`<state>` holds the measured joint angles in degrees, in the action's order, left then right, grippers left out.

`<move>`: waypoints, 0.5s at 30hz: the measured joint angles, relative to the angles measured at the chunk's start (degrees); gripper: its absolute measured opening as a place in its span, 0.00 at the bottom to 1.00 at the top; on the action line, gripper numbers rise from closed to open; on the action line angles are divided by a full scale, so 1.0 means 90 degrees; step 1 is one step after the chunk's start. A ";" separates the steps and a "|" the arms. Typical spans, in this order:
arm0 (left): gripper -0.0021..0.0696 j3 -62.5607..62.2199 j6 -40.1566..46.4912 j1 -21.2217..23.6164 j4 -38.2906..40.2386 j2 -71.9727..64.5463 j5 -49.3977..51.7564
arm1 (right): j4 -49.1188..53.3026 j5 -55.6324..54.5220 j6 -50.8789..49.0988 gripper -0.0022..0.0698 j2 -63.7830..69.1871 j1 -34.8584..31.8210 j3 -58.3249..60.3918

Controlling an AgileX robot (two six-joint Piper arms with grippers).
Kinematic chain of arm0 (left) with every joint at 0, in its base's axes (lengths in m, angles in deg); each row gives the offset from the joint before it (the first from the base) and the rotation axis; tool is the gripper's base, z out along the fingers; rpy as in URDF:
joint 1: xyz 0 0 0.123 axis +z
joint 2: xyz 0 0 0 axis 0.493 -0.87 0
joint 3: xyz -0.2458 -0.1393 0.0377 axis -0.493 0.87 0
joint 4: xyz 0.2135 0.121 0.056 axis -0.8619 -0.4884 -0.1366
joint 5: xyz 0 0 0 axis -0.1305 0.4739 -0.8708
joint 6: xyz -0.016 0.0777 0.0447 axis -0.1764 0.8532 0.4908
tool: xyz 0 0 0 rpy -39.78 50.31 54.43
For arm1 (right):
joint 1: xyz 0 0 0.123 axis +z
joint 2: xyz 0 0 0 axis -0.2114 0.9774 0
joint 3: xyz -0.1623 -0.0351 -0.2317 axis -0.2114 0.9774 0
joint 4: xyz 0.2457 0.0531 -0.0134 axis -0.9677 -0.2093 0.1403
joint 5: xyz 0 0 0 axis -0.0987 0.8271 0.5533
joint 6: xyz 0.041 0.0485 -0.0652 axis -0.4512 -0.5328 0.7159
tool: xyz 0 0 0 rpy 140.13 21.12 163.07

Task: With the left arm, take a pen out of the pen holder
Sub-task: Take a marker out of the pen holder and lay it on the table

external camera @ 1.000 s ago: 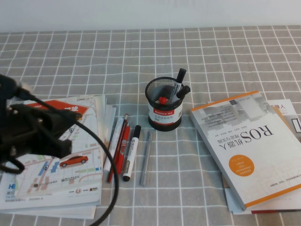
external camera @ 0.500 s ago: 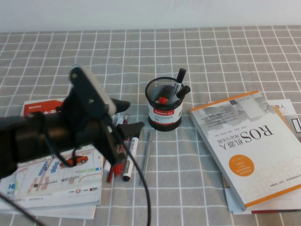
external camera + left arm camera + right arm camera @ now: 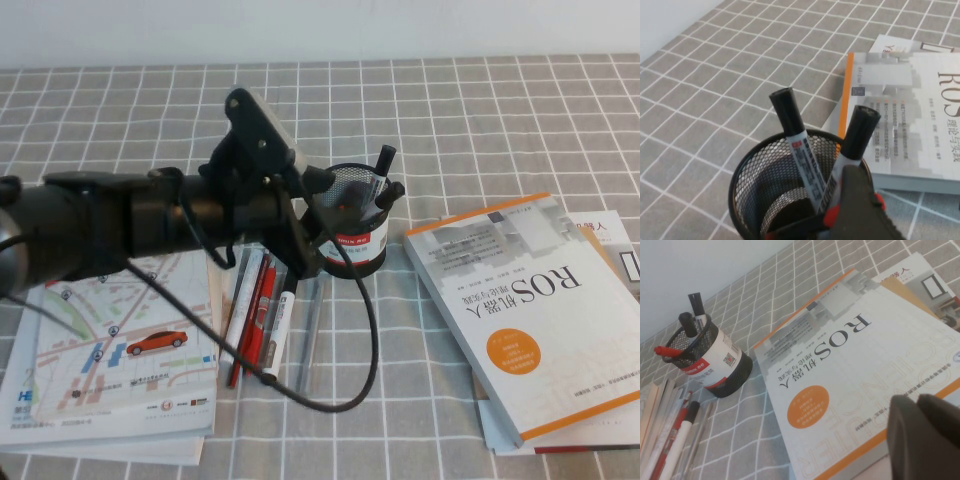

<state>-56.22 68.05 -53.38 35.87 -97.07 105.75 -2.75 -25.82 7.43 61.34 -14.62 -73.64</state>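
Left gripper [image 3: 328, 220] is released, jaws spread across the holder's [image 3: 368, 250] 9 o'clock rim. The tall marker [image 3: 386, 160] stands inside at the gripper's 3 o'clock, axis near upright, cap tipped toward 1 o'clock. Right gripper [image 3: 925, 435] hangs over the book [image 3: 840, 365], farther off.

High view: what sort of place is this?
Probably a study desk staged for a robot: a checked cloth, a mesh pen holder of markers, a ROS book. The left gripper is at the holder, open; the right gripper hangs near the book.

left gripper [image 3: 325, 222]: extended forward, fingers [image 3: 318, 177] spread | right gripper [image 3: 925, 440]: low (right side)
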 joint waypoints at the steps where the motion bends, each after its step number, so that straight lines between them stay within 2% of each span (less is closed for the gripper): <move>1: 0.55 -0.0090 -0.0016 0.0000 0.0000 -0.0117 0.0026 | 0.0000 0.0000 0.0000 0.01 0.0000 0.0000 0.0000; 15: 0.55 -0.0311 0.0117 0.0000 0.0012 -0.0772 0.0051 | 0.0000 0.0000 0.0000 0.01 0.0000 0.0000 0.0000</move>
<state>-59.02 69.10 -53.38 35.98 -104.02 106.20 -2.75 -25.82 7.43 61.34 -14.62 -73.64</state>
